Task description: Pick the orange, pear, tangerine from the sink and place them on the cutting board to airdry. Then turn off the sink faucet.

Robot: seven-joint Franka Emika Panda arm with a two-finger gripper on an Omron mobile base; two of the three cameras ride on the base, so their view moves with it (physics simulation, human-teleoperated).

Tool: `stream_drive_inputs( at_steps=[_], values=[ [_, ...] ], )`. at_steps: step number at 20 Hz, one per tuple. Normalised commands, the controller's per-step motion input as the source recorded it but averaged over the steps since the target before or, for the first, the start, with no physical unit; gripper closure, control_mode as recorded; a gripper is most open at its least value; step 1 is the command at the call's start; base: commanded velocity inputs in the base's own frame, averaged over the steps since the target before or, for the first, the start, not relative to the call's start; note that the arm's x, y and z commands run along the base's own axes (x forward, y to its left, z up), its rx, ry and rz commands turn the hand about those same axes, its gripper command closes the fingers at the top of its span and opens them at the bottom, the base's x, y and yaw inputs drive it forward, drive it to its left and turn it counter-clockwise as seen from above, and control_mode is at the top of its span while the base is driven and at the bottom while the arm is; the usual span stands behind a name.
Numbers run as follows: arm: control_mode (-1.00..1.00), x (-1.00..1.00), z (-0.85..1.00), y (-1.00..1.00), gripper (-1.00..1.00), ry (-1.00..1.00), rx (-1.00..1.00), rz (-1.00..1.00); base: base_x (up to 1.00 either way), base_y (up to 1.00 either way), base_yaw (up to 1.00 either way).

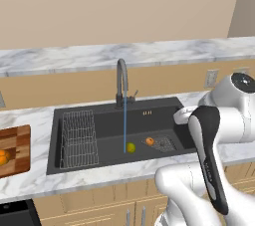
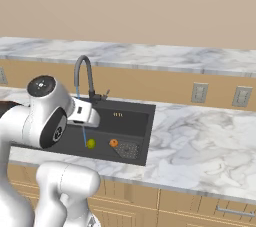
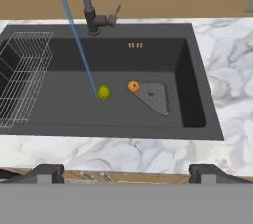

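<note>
Wooden board [image 1: 14,143]: far left on the counter, one orange fruit [image 1: 4,157] already on it at its near left edge.
Rack [image 1: 77,138]: wire, left end of the sink [image 1: 55,140]; keep the arm off it on the way down.
Tap [image 1: 122,78]: running, thin stream [image 1: 125,133] lands on the basin floor just left of the pear.
Pear [image 3: 104,92]: yellow-green, mid basin, touching the stream's foot.
Second orange fruit [image 3: 134,86]: just right of the pear, at the edge of the drain grate [image 3: 153,95].
Gripper [image 3: 126,171]: jaws spread wide, nothing between them, high above the near rim.
Step, as judged: fetch the next fruit.
How: drop straight over one fruit, straddle it at its widest, close gently since round fruit rolls; lift clear of the rim before swinging left to the board.
Tap lever [image 3: 114,15]: last.
</note>
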Motion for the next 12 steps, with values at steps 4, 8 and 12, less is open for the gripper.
stream_drive_inputs(
  at_steps=[4,8,12],
  values=[
    [-1.0,0.29,-0.3,0.0,-1.0,0.0,0.0,0.0,0.0,0.0,0.0],
    [-1.0,0.27,-0.27,0.0,-1.0,0.01,0.0,0.0,0.0,0.0,0.0],
    [-1.0,0.27,-0.29,0.0,-1.0,0.0,0.0,0.0,0.0,0.0,0.0]
  ],
)
